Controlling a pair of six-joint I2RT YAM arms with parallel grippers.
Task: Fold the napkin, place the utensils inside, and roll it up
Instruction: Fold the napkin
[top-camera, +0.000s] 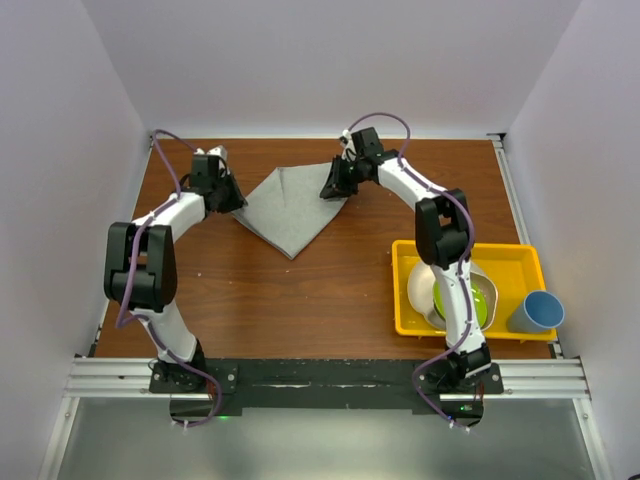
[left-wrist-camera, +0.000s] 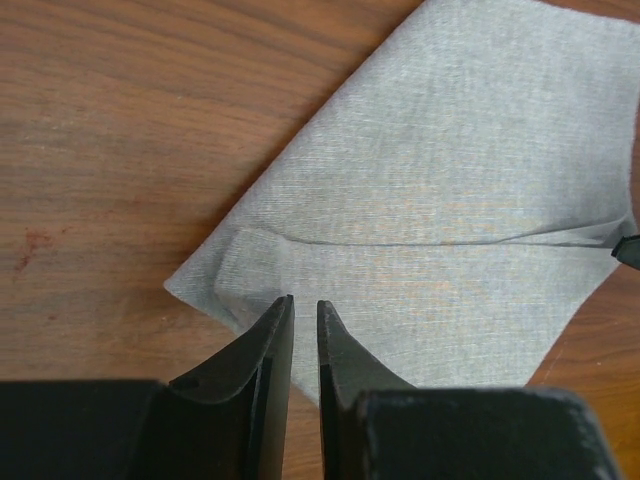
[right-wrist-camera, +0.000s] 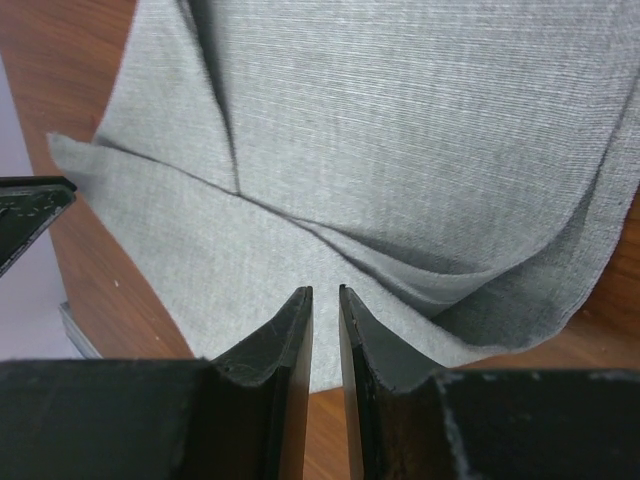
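Note:
The light grey napkin (top-camera: 290, 208) lies folded into a kite shape at the far middle of the wooden table. My left gripper (top-camera: 232, 200) hangs over its left corner. In the left wrist view the jaws (left-wrist-camera: 305, 300) stand a narrow gap apart above the cloth (left-wrist-camera: 450, 180), with nothing between them. My right gripper (top-camera: 333, 188) is over the napkin's right corner. Its jaws (right-wrist-camera: 325, 290) are also a narrow gap apart above the rumpled cloth (right-wrist-camera: 400, 130), which has a raised fold. No spoon is in view.
A yellow tray (top-camera: 460, 248) at the right front holds a white bowl (top-camera: 420, 285) and a green bowl (top-camera: 470, 305). A blue cup (top-camera: 536, 312) stands at the tray's right end. White walls close in the table on three sides.

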